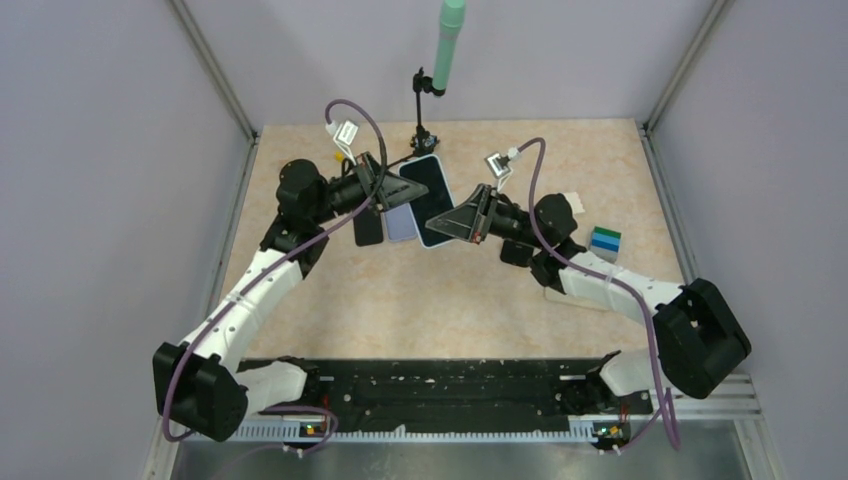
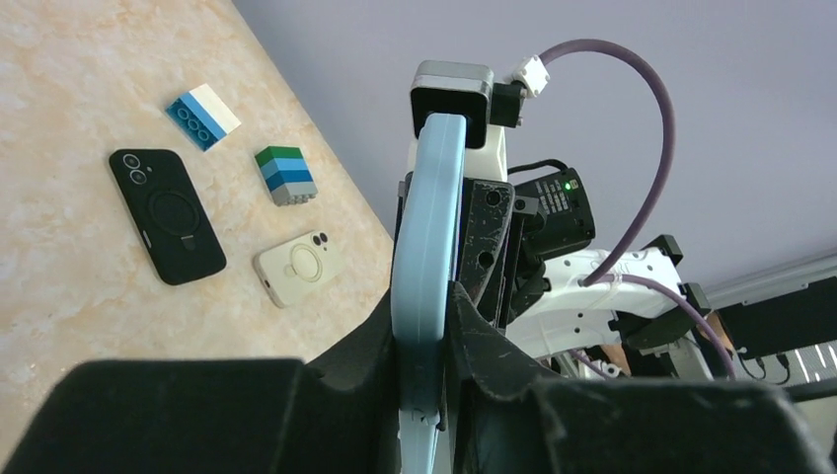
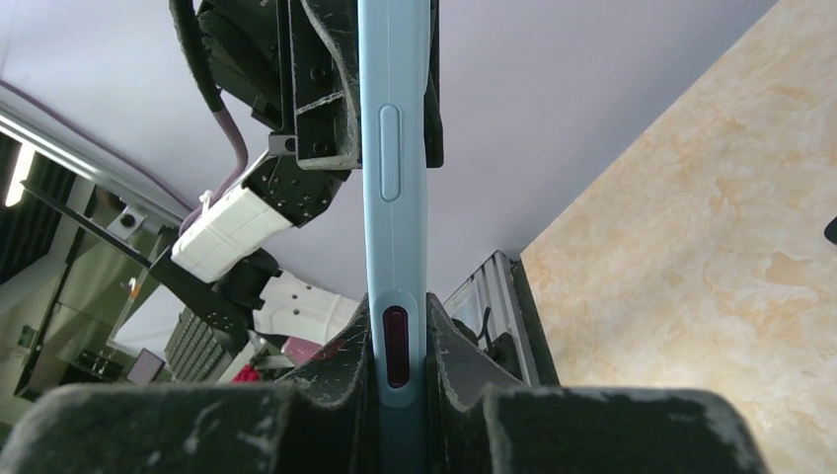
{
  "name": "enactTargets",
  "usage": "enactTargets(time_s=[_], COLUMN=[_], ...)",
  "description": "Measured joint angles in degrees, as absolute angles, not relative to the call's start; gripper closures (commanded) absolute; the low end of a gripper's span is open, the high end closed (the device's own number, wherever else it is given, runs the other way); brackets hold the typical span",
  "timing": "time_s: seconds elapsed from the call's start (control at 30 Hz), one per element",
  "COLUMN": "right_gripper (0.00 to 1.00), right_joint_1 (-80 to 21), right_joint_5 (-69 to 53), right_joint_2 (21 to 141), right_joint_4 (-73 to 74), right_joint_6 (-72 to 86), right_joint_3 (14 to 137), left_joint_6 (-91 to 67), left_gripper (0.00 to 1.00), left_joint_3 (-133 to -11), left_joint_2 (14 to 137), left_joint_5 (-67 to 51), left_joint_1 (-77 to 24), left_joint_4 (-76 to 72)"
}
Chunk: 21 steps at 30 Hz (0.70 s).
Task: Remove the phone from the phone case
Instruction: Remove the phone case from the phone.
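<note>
Phone case (image 2: 429,227), pale blue, pinched between left hand (image 2: 426,321) and right hand (image 3: 398,331).

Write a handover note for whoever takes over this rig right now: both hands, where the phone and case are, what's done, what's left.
Left hand: shut on the light blue phone case, which is clamped between its fingers.
Right hand: shut on the same case, from the opposite side.
Phone: inside the case, held in the air between both hands above the table.
Done: cased phone is up off the table in a two-handed grip.
Left: work the phone out of the case; no separation shows yet.
</note>
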<state>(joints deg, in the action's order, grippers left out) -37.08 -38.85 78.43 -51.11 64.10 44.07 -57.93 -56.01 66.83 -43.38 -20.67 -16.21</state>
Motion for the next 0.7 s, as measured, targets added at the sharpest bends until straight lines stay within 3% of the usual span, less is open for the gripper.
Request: enactTargets(time_s=[0.03, 0.07, 0.1, 0.2, 0.3, 0.43, 0.7], right_gripper=[1.00, 1.00, 0.90, 0.44, 0.30, 0.31, 0.48], right_joint_1=[-37.08, -37.06, -37.01, -37.01, -37.28, -37.39, -39.77], right_joint_5=[-38.87, -38.96, -39.18, -39.64, -40.69, -40.38, -36.16], right_joint_2=[78.43, 78.43, 78.43, 78.43, 78.43, 77.60, 71.99], right_joint_4=[-51.22, -51.33, -51.27, -51.64, -51.03, -49.63, -49.60], right_joint_6=[64.14, 64.31, 64.62, 64.75, 63.31, 60.10, 55.16], right_joint_3=[44.07, 44.16, 44.34, 45.01, 45.04, 44.14, 39.48], left_joint_6=[-57.54, -57.25, -57.06, -56.77, -55.53, -55.46, -55.72], left_gripper=[0.97, 1.00, 1.00, 1.00, 1.00, 1.00, 1.00], left_joint_3=[-56.51, -56.84, -57.12, -57.93, -58.13, -58.15, -58.22], left_joint_2=[67.02, 67.09, 67.09, 67.09, 67.09, 66.83, 62.17], left_joint_5=[-43.75, -44.07, -44.31, -44.69, -45.08, -45.19, -42.76], left_joint_1=[-20.67, -20.64, -20.58, -20.53, -21.12, -21.47, -21.47], left_joint_4=[-15.70, -15.33, -15.22, -15.27, -14.72, -14.02, -13.80])
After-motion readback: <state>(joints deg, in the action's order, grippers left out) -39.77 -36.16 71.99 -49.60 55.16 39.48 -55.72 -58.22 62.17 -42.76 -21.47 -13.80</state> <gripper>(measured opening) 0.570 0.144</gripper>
